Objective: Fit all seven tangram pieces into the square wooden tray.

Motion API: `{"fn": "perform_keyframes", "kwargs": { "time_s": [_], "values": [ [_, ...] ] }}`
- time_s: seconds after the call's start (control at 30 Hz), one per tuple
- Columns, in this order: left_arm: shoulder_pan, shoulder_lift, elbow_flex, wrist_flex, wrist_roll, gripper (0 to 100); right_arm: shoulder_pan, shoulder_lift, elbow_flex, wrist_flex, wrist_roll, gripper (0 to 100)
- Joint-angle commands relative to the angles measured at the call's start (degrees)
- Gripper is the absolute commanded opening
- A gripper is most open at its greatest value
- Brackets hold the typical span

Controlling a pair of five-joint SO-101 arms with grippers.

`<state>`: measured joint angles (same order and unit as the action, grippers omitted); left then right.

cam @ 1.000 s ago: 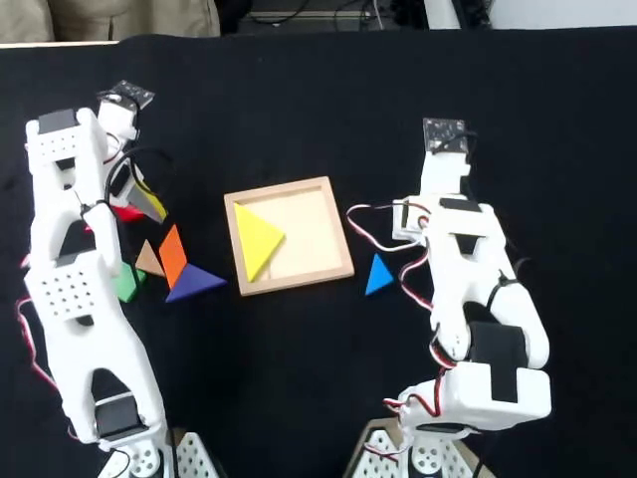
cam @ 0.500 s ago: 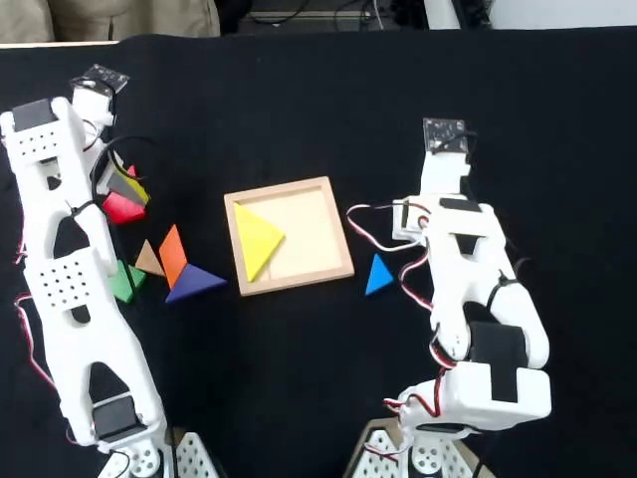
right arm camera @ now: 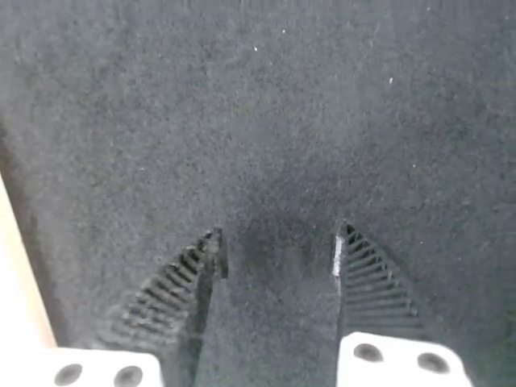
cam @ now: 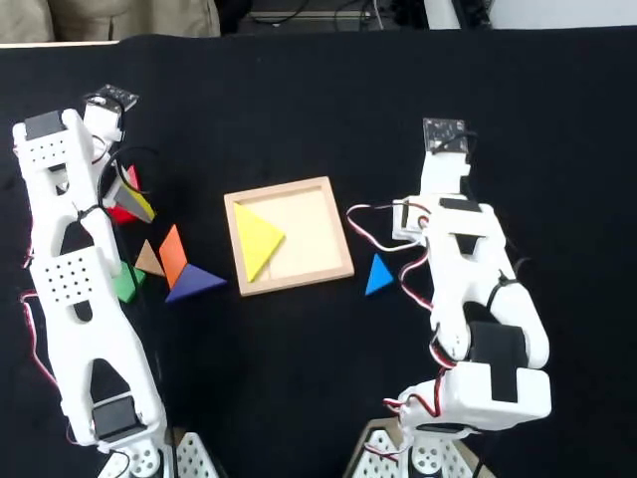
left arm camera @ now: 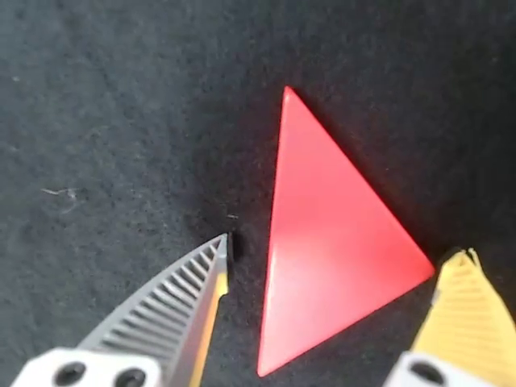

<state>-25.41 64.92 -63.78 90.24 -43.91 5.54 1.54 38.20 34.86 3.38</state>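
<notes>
The square wooden tray lies mid-table with a large yellow triangle inside it. A red triangle lies flat on the black cloth at the far left, partly under the left arm. My left gripper is open just above it, one finger on each side. An orange parallelogram, a tan triangle, a green piece and a dark blue triangle lie left of the tray. A small blue triangle lies to its right. My right gripper is open over bare cloth.
The right arm stands just right of the tray, and its red and white cable loops near the tray's right edge. The tray's pale edge shows beside the right gripper. The black cloth covers the whole table.
The left arm swung out to the left and then came back a little to the right over the red triangle. The right arm and the other pieces have not moved.
</notes>
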Motion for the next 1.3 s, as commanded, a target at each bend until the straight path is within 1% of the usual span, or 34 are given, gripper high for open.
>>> {"fn": "perform_keyframes", "kwargs": {
  "time_s": [0.0, 0.17, 0.47, 0.67, 0.83, 0.97, 1.13, 1.2, 1.27],
  "values": [
    [0.7, -0.4, -3.6, -1.2, -0.4, 39, -0.4, -0.2, -1.2, -1.1, 0.6, 21.9],
    [1.2, -0.4, -3.1, -0.5, -0.1, 38, -0.4, -0.2, -1.2, -1.1, 0.6, 21.9],
    [3.5, -0.4, -3.0, 5.0, -0.4, 26, -0.5, -0.2, -1.2, -1.1, 0.6, 21.9],
    [3.5, -0.4, -3.1, 5.3, -0.2, 25, -0.5, -0.2, -1.2, -1.1, 0.6, 21.9],
    [3.6, -1.1, -4.7, 7.1, 0.2, 25, -0.5, -0.2, -1.2, -1.1, 0.6, 21.9],
    [3.6, -0.8, -12.8, 10.6, 4.7, 25, -0.5, -0.2, -1.2, -1.1, 0.6, 21.9],
    [3.6, -1.1, -15.1, 10.6, 11.3, 25, -0.5, -0.2, -1.2, -1.1, 0.6, 21.9],
    [4.1, -1.1, -14.8, 10.6, 15.2, 25, -0.5, -0.2, -1.2, -1.1, 0.6, 21.9],
    [4.3, -1.1, -14.8, 10.7, 21.3, 25, -0.5, -0.2, -1.2, -1.1, 0.6, 21.9]
  ]
}}
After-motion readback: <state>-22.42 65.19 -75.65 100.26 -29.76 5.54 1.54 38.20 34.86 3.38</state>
